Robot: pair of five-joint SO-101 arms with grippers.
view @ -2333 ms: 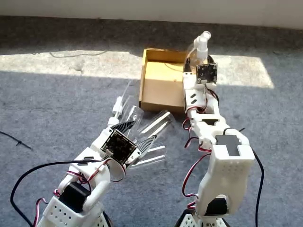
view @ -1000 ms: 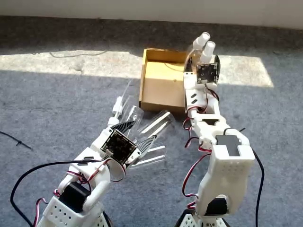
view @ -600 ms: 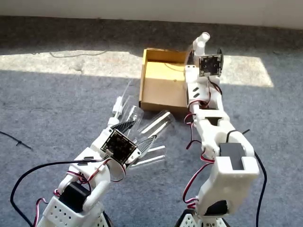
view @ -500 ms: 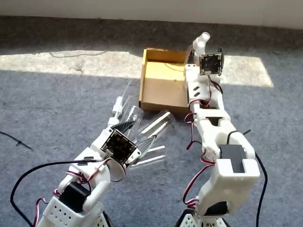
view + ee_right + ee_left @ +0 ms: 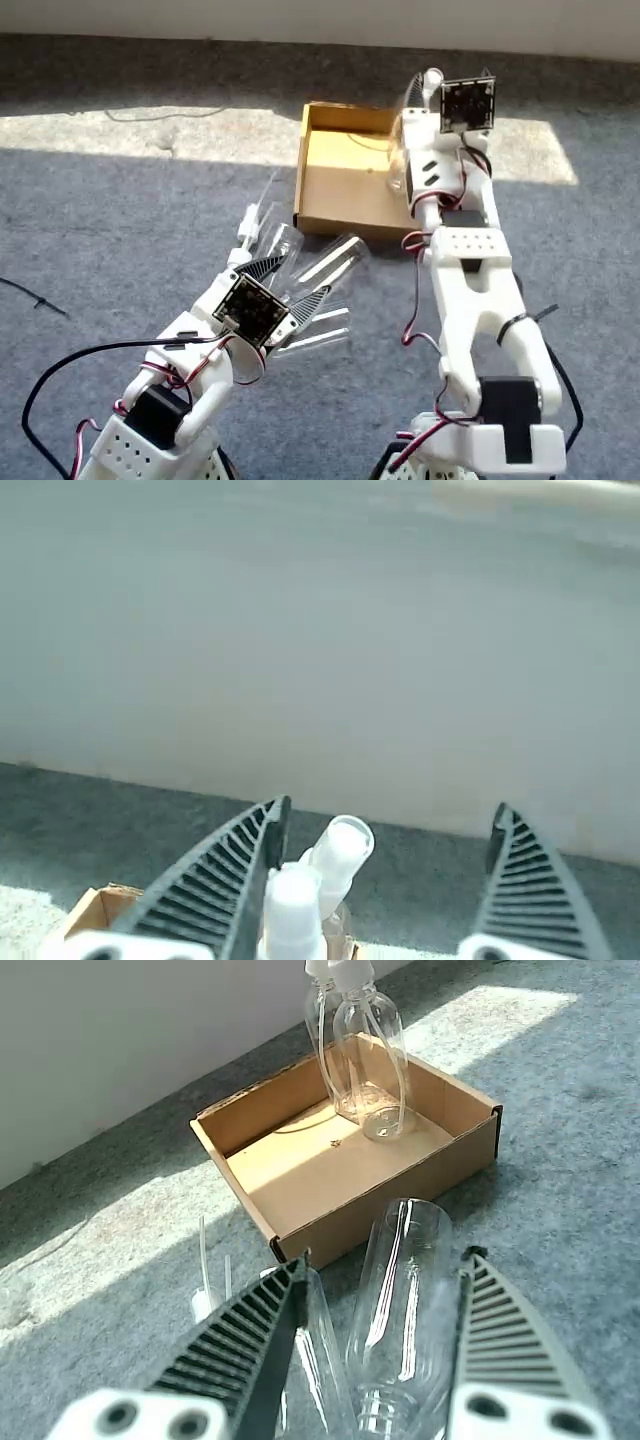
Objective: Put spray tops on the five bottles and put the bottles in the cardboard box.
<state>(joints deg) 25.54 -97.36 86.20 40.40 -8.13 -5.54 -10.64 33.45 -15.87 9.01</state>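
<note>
Right gripper (image 5: 389, 815) gapes above 2 capped bottles (image 5: 365, 1050) in the cardboard box (image 5: 300, 1225); left gripper (image 5: 385, 1258) gapes astride an uncapped bottle (image 5: 400, 1290), so capping looks next.

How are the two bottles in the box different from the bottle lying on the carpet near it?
The boxed bottles stand upright; the carpet bottle lies on its side. The boxed bottles wear white spray tops; the carpet bottle shows none. The boxed bottles sit inside the box; the carpet bottle is outside, within the open left claw. All are clear plastic.
</note>
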